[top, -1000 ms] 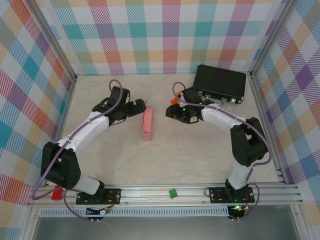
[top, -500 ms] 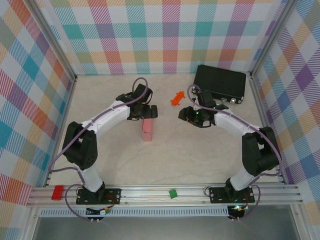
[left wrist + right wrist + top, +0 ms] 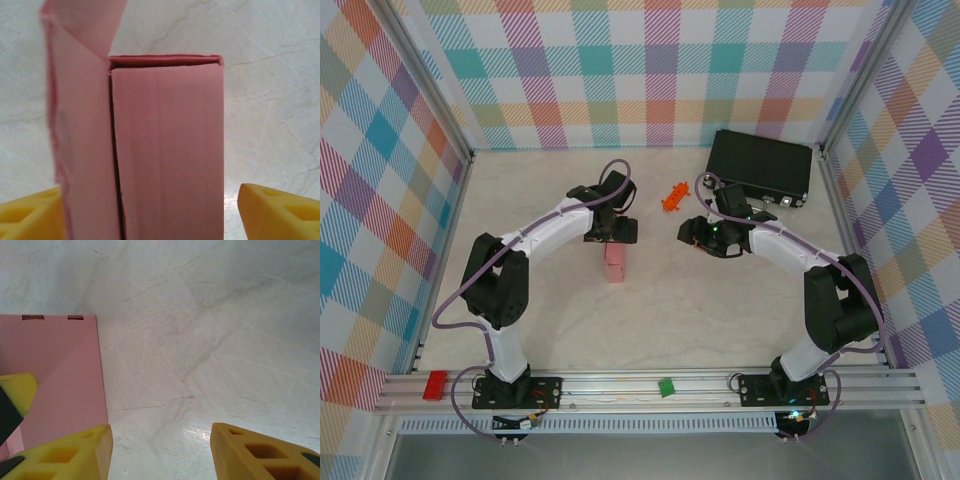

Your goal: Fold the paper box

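Near rail: a red block [image 3: 435, 385] and a small green piece [image 3: 666, 386] sit on the frame in front of my bases, where they were a second ago.
Paper box: the pink paper box [image 3: 615, 264] lies mid-bench, its long axis running away from me and its far end under my left hand. In the left wrist view a flap rises along its left side.
Left hand: my left hand [image 3: 611, 232] has swung in from the left to sit over the box's far end. It is spread, with one yellow finger [image 3: 277, 210] clear of the box's right side and the other at the flap.
Right hand: my right hand [image 3: 700, 234] has drawn back rightward. It is spread and holds nothing, with bare bench below and the box's edge at its left.
Orange toy: the orange toy [image 3: 672, 196] is uncovered now, beyond the gap between my hands.
Edges: the black case [image 3: 760, 167] sits in the far right corner, just beyond my right forearm.
Open room: bare bench left of the box and in front of it, up to the rail.
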